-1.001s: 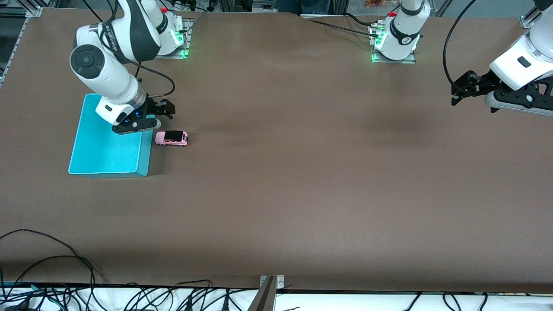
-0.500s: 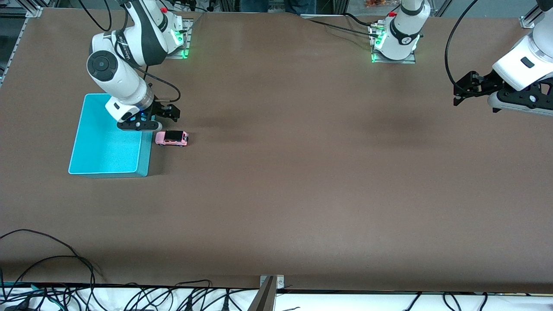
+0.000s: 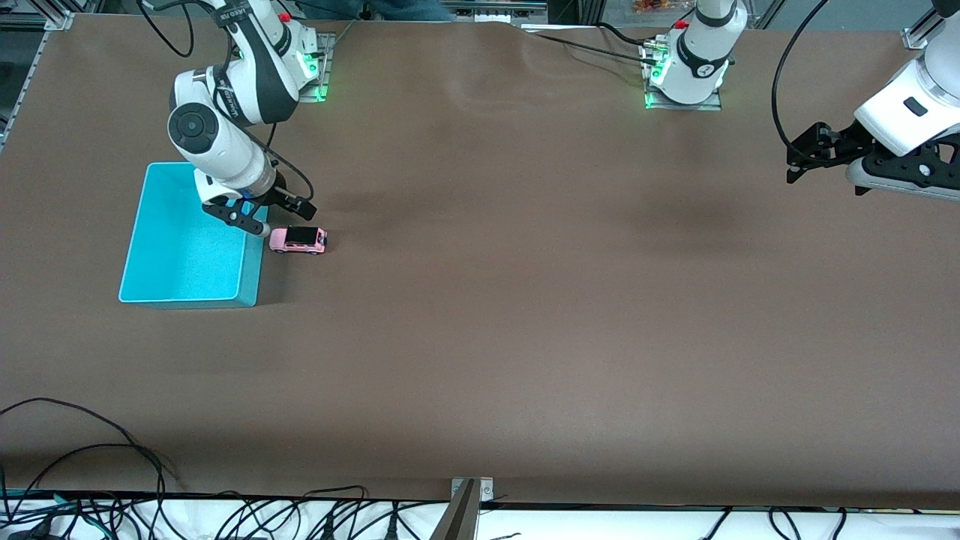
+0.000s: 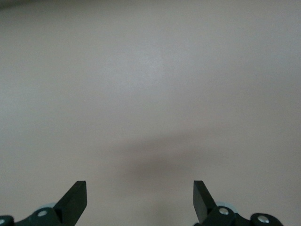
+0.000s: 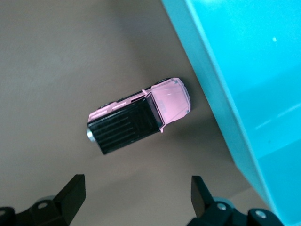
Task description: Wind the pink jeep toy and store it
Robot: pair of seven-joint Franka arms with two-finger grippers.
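Brown tabletop: small boxy pink jeep toy (image 3: 298, 240) upper left, beside turquoise plastic bin (image 3: 187, 238). Right gripper (image 3: 264, 219) has slid off the bin toward it, fingers spread, empty; pickup imminent. Left gripper (image 3: 806, 156) waits open, upper right

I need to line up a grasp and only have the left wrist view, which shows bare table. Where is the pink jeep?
Observer: The pink jeep toy stands on the table beside the turquoise bin, toward the right arm's end.
Operator: Is the right hand on it?
Observer: No. The right hand hangs open just above the jeep, not touching.
Operator: And my own hand?
Observer: The left hand waits open over bare table at the left arm's end.
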